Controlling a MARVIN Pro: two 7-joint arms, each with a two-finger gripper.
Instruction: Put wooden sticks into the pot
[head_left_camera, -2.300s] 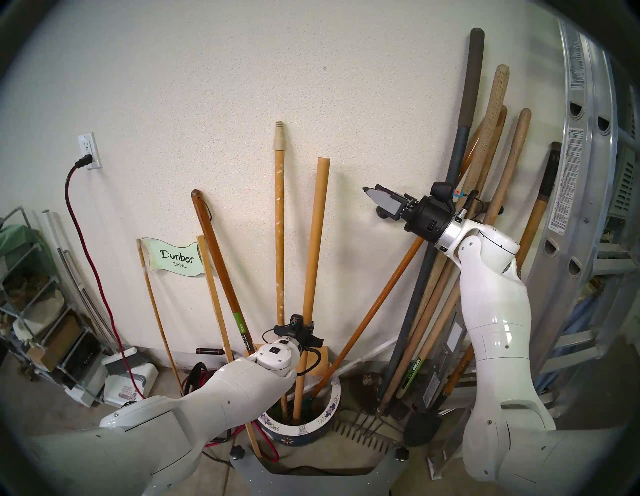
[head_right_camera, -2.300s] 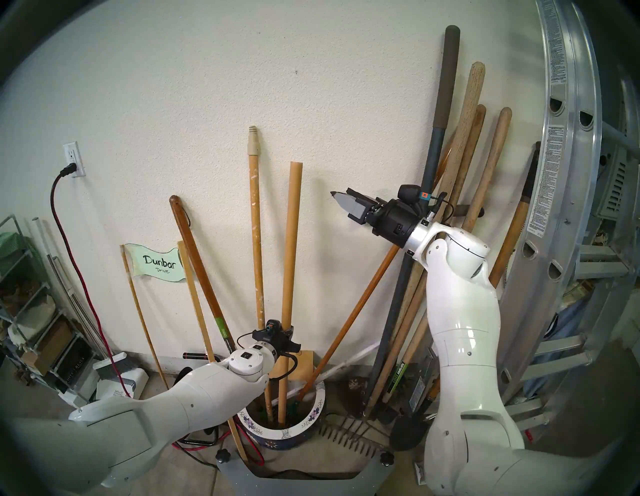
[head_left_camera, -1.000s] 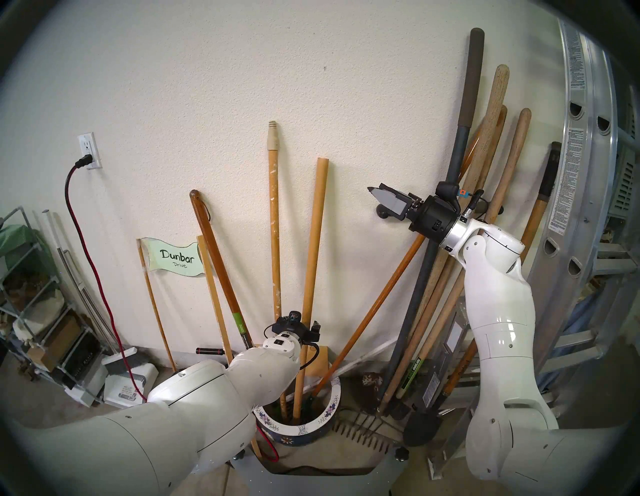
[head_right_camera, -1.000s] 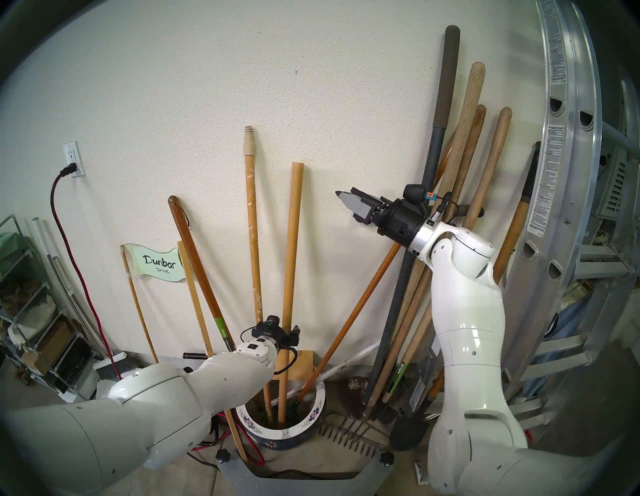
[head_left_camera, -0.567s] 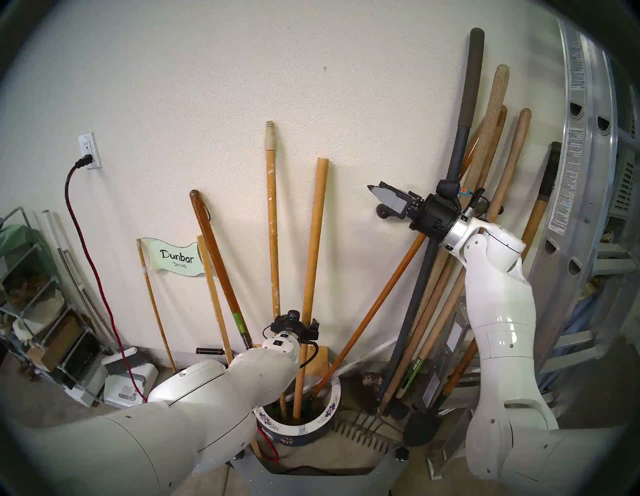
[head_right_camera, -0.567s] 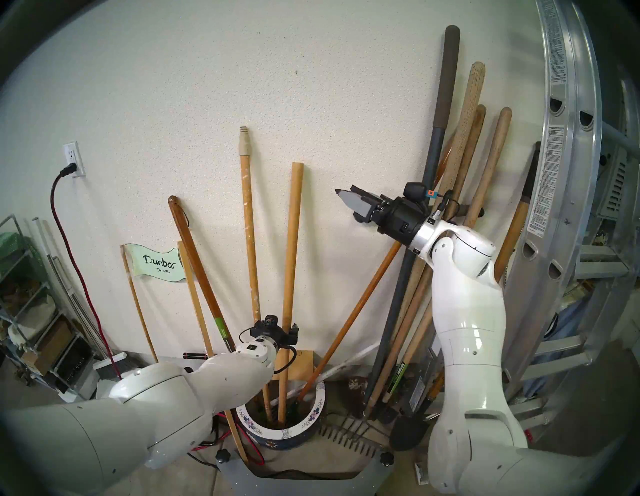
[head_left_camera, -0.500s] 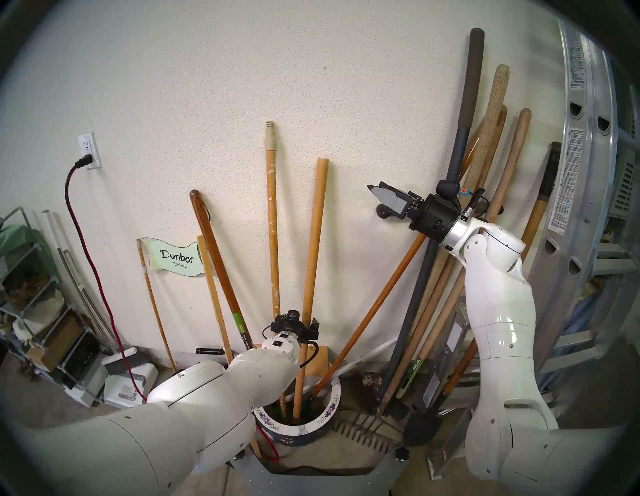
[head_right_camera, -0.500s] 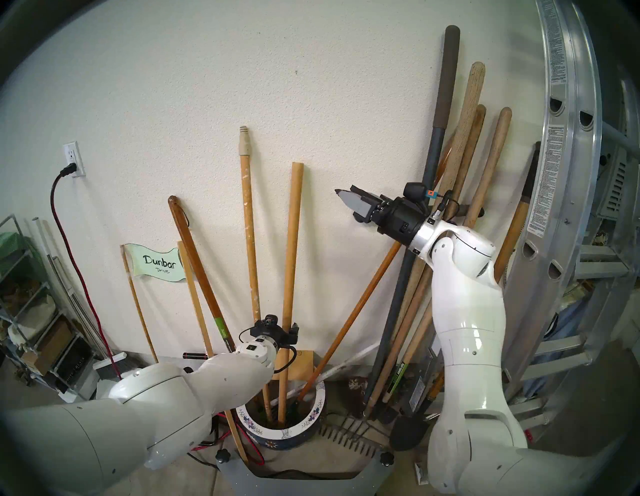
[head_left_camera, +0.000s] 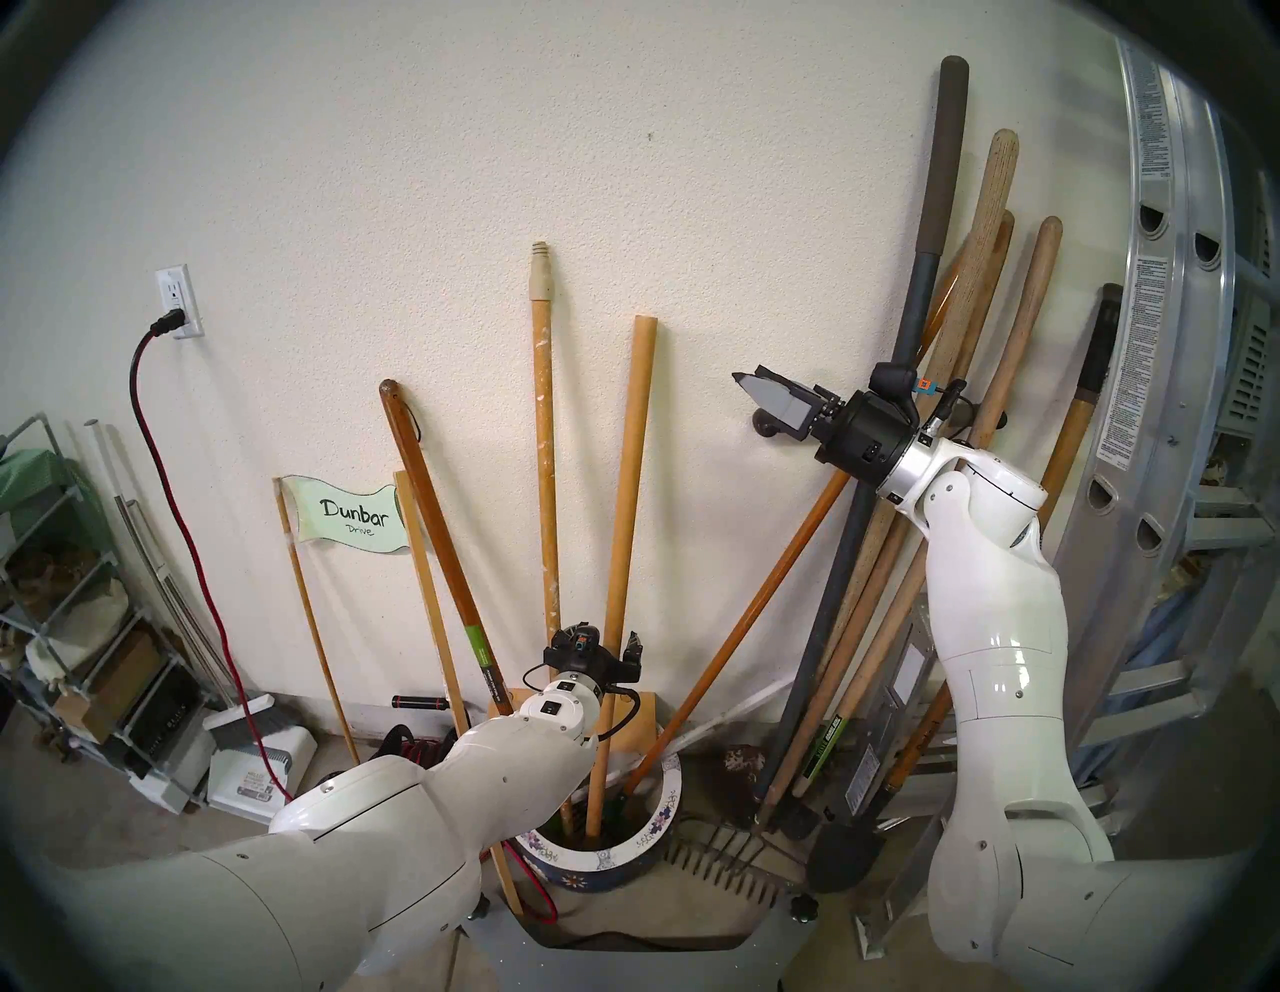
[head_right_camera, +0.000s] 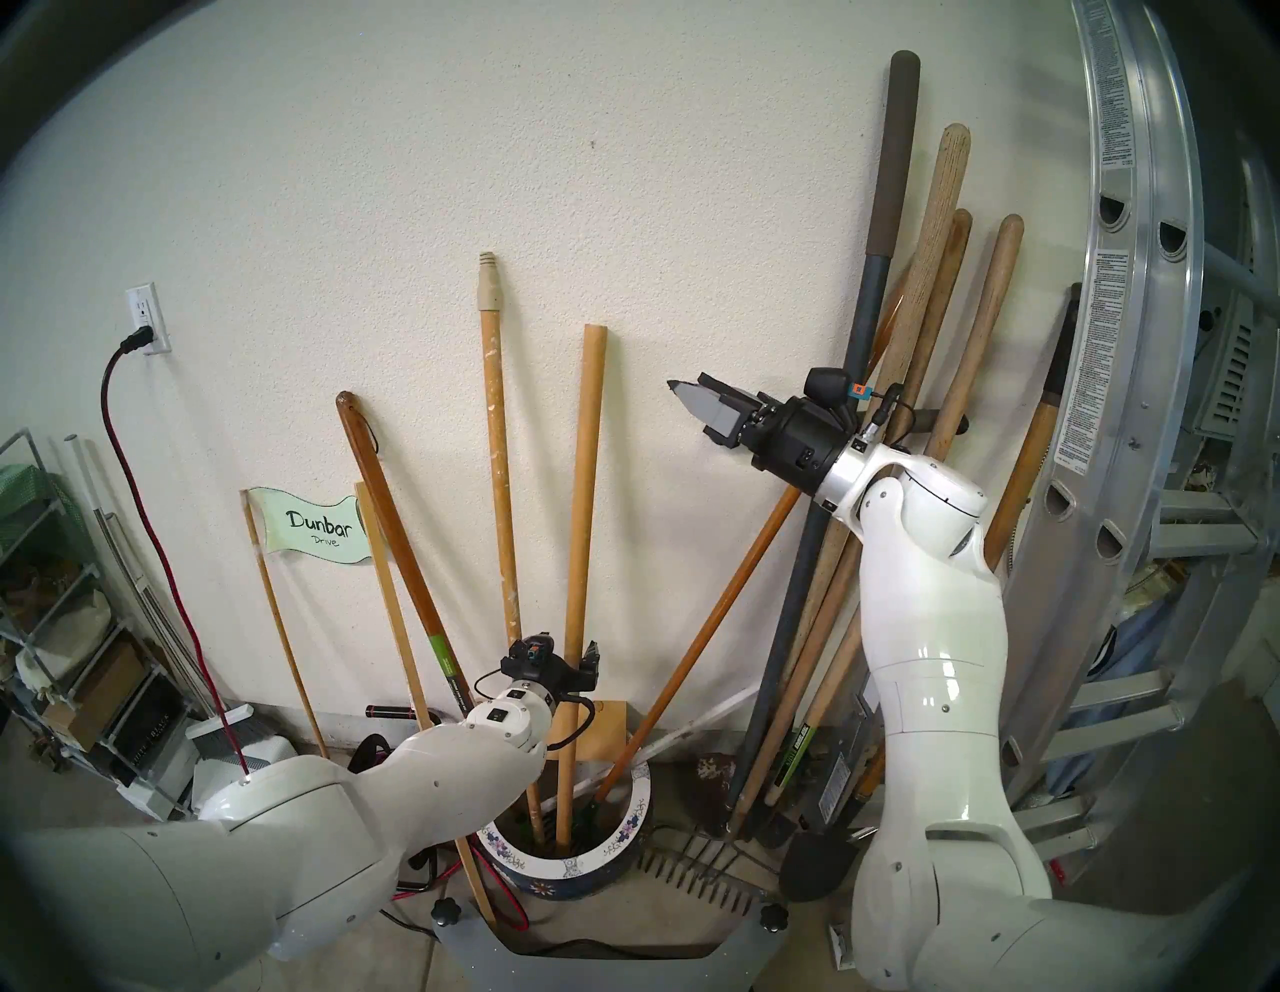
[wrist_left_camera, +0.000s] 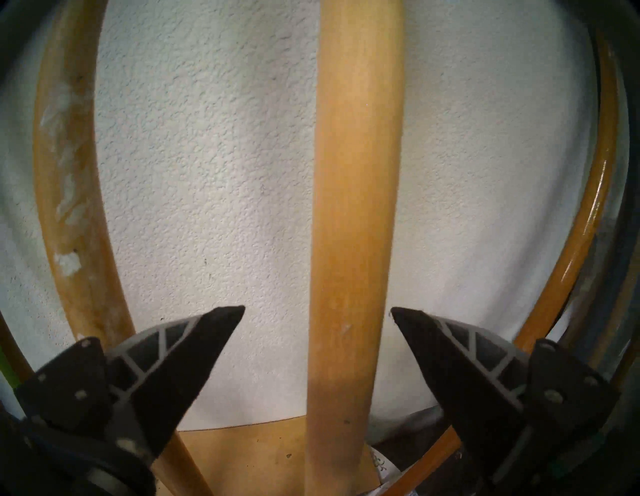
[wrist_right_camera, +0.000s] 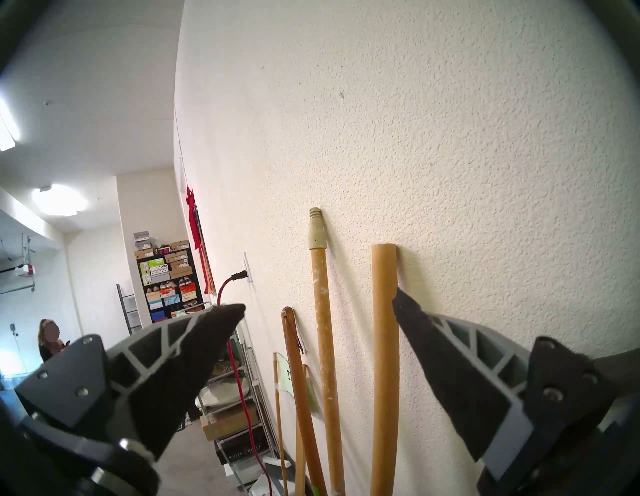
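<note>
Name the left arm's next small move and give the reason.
Probably draw the left gripper straight back, clear of the plain stick. Its jaws stand open on either side of the stick without touching it, and both the plain stick and the paint-flecked stick already stand in the pot, leaning on the wall.

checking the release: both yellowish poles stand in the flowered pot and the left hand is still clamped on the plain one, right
Not quite. The left hand is open: in the left wrist view its fingers stand clear on either side of the plain pole. The rest holds: it and the paint-flecked pole stand in the flowered pot.
</note>
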